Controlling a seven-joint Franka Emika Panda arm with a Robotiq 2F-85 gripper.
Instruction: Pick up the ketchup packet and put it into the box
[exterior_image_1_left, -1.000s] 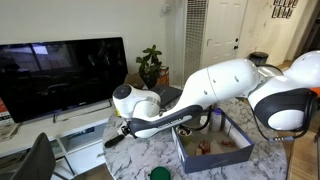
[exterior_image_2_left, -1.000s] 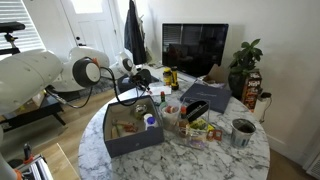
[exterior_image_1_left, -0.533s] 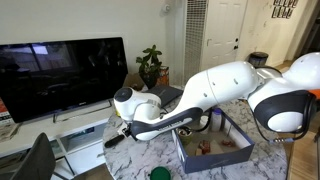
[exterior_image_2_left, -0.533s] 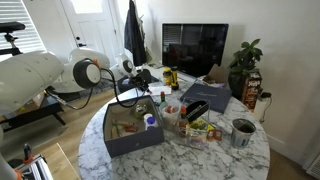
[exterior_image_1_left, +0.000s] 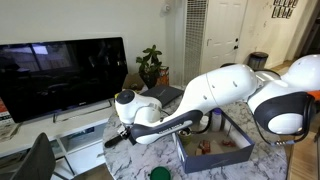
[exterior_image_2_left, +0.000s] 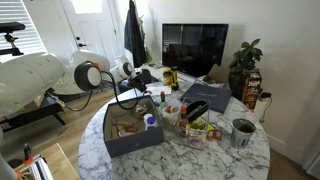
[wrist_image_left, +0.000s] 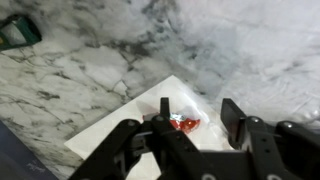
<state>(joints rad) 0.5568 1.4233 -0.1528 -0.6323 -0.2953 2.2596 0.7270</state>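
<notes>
In the wrist view your end effector (wrist_image_left: 198, 114) stands partly open over the marble counter (wrist_image_left: 80, 70). The ketchup packet (wrist_image_left: 185, 124) lies flat on a white paper napkin (wrist_image_left: 120, 135) between the jaws, much closer to one finger (wrist_image_left: 165, 108) than to its partner. Whether that finger touches the sachet you cannot tell, since its tip covers the packet's near edge. The lower part of the napkin is hidden behind the end effector's dark body. A green object (wrist_image_left: 18, 30) is cut off at the upper corner.

In an exterior view the white arm reaches across the counter (exterior_image_1_left: 140, 160) and ends in a dark end effector (exterior_image_1_left: 113, 137) low near the edge. It is too small here to read its opening, and the packet cannot be seen. The box (exterior_image_1_left: 228, 150) sits well apart from it, partly hidden behind the arm.

In an exterior view the end effector (exterior_image_2_left: 148, 96) is lost among dark cables and clutter behind the box (exterior_image_2_left: 135, 143). The packet shows here only as a small red spot. A grey lid (exterior_image_2_left: 205, 95) lies beyond the box.
</notes>
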